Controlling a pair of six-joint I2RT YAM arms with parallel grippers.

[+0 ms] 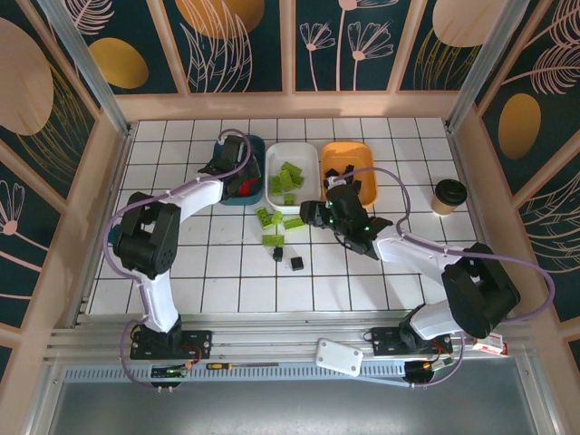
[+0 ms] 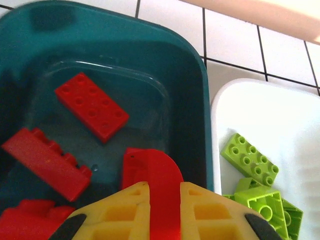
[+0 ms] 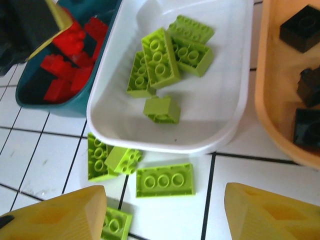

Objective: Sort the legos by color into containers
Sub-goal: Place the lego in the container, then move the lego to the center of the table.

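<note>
Robot lab test cell. White gridded surface (image 1: 181, 272) boxed in by a wooden frame (image 1: 290, 104) with printed leaf panels (image 1: 231, 45); aluminium rail (image 1: 272, 340) along the near edge; left arm (image 1: 149, 245) and right arm (image 1: 476, 294) bolted side by side on it.

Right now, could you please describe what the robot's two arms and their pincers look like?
The left arm and right arm match: white links between chunky black joint housings, each with a pale lilac cable looping alongside. The left pincer and right pincer have yellow wedge-shaped fingers with recessed pockets; black shows at the outer corners on the left one.
</note>
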